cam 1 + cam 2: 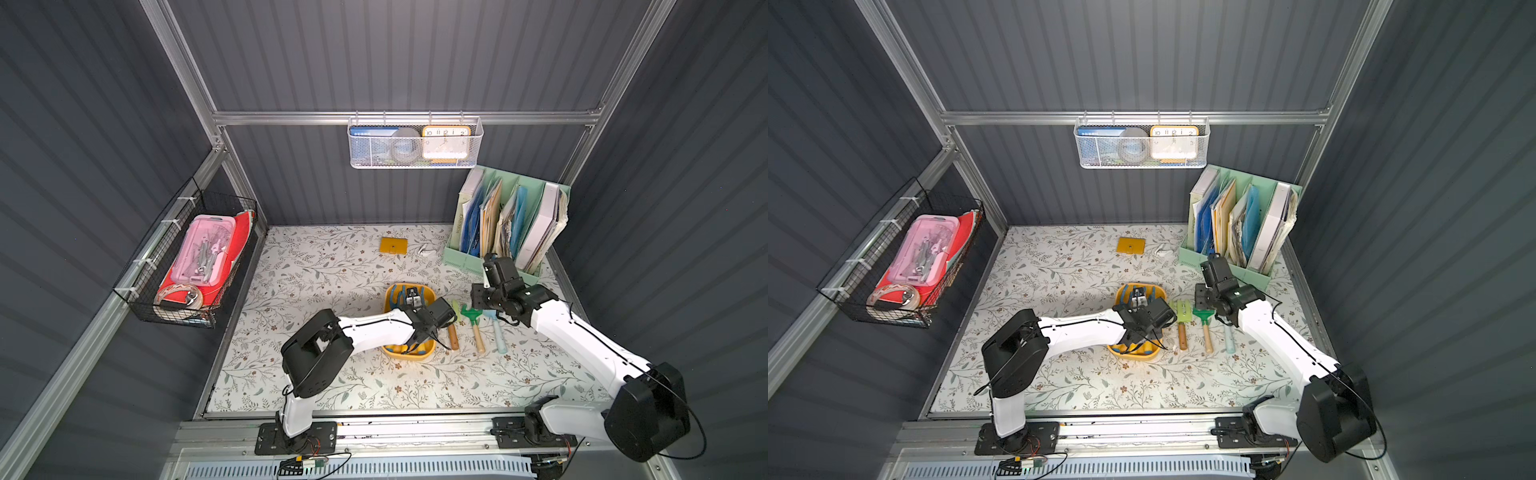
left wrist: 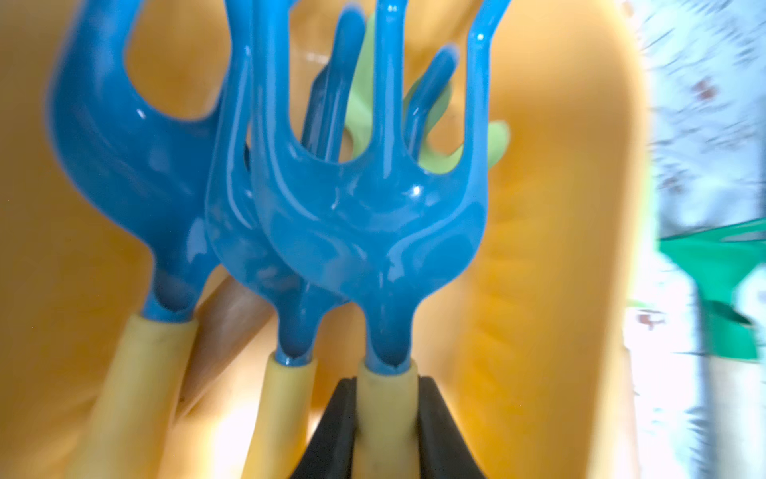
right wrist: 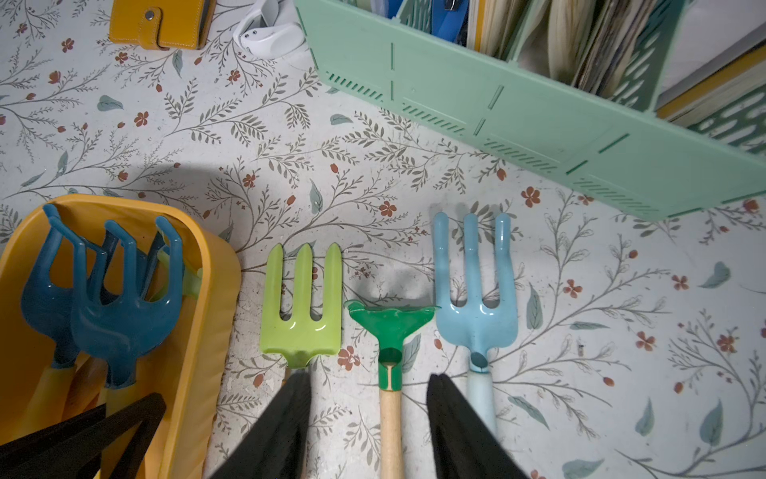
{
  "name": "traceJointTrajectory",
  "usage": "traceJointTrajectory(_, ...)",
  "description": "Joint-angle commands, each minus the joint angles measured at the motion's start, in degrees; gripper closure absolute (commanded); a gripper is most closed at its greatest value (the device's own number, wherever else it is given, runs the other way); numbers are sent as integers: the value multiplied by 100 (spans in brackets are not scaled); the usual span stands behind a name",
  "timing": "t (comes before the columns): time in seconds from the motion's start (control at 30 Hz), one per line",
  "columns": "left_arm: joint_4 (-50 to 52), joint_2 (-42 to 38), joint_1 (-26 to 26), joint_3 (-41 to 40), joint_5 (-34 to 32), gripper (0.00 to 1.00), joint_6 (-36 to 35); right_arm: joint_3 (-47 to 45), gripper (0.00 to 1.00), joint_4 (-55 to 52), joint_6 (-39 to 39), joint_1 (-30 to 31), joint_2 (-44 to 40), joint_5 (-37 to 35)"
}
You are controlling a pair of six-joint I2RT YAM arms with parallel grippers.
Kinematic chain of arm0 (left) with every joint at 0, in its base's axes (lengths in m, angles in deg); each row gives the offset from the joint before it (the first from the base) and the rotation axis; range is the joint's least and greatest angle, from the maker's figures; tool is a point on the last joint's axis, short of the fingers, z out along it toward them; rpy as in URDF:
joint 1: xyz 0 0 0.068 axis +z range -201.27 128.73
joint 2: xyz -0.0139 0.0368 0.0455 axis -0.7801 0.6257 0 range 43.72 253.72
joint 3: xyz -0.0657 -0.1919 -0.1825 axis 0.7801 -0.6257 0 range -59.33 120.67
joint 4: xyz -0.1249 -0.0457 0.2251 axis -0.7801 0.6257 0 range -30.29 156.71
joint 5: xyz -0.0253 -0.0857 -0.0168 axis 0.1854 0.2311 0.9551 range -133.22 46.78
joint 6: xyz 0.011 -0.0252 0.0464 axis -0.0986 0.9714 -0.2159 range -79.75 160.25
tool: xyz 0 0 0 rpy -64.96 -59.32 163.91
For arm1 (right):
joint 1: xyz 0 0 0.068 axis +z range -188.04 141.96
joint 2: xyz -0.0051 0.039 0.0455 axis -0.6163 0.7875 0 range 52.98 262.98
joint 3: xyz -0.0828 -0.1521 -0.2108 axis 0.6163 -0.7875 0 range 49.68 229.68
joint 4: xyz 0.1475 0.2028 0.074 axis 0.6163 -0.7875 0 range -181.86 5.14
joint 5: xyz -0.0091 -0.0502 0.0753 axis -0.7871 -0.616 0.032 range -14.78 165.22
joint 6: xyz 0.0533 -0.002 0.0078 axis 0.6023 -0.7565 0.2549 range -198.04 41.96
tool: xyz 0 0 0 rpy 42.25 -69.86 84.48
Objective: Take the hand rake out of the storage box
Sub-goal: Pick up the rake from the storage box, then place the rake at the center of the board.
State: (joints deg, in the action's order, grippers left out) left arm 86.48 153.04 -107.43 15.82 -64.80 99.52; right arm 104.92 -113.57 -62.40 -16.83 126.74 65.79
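The mustard-yellow storage box (image 1: 390, 293) (image 1: 1121, 294) sits mid-table, holding several blue hand rakes with yellow handles. My left gripper (image 1: 412, 297) (image 2: 387, 414) reaches down into the box. It is shut on the yellow handle of the nearest blue hand rake (image 2: 373, 215), just below the head. Two more blue rakes (image 2: 124, 166) and a light green tool (image 2: 493, 143) lie beside and under it. My right gripper (image 1: 478, 294) (image 3: 369, 377) hangs open to the right of the box, above a green rake with a wooden handle (image 3: 389, 327), holding nothing.
A light green fork (image 3: 302, 307) and a light blue fork (image 3: 474, 298) flank the green rake on the table. A mint-green file organiser (image 1: 507, 224) stands back right, with a yellow wallet (image 1: 392, 245) and a white clip (image 1: 426, 250) behind the box. A black wire basket (image 1: 187, 262) hangs left.
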Motion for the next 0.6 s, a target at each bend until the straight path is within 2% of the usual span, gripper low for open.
traceJointTrajectory(0.0, 179, -363, 4, 217, -206, 76, -166, -16, 48, 14, 39, 15, -10, -11)
traceJointTrajectory(0.33, 274, -1089, 110, 217, -524, 76, -638, 13, 38, 78, 106, 15, -130, 63)
traceJointTrajectory(0.4, 126, -1323, 247, 79, -422, 76, -917, -3, 35, 114, 106, 14, -158, 72)
traceJointTrajectory(0.43, -21, -1468, 344, -45, -300, 76, -1121, -9, 26, 145, 106, 11, -173, 81)
traceJointTrajectory(0.47, -134, -1614, 466, -168, -186, 76, -1262, -26, 20, 183, 93, 14, -186, 96)
traceJointTrajectory(0.57, -447, -2069, 925, -573, 285, 76, -1723, -41, 19, 237, 62, 13, -202, 154)
